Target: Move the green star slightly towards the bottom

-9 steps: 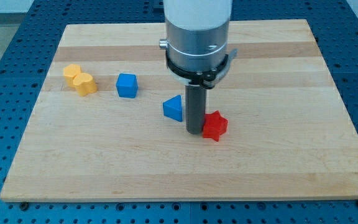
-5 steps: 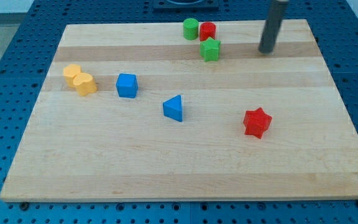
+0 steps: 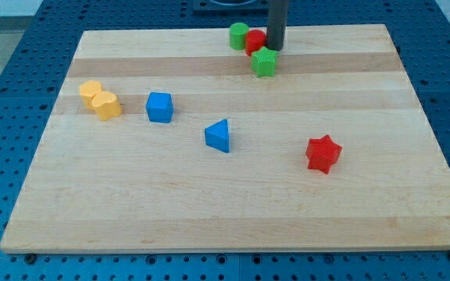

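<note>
The green star (image 3: 264, 62) sits near the top middle of the wooden board (image 3: 225, 203). My tip (image 3: 275, 49) stands just above it and slightly to its right, touching or nearly touching its top edge. A red cylinder (image 3: 257, 40) lies right beside my rod on its left, partly hidden by it. A green cylinder (image 3: 239, 36) stands to the left of the red cylinder, touching it.
A red star (image 3: 323, 153) lies at the lower right. A blue triangle (image 3: 219, 135) is near the middle, a blue cube (image 3: 159, 107) to its left. Two yellow blocks (image 3: 100, 99) sit together at the left.
My rod left the red star, which shifted right, went to the top right of the board, then moved left to stand just above the green star.
</note>
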`<action>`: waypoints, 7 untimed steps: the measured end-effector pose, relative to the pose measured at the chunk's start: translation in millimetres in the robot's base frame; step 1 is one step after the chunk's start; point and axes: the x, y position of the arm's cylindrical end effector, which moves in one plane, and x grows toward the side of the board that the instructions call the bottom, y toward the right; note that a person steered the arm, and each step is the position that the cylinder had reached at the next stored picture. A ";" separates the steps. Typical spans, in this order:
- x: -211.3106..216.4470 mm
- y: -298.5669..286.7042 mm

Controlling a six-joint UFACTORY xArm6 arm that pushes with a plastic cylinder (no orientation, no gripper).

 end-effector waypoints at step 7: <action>28.0 18.4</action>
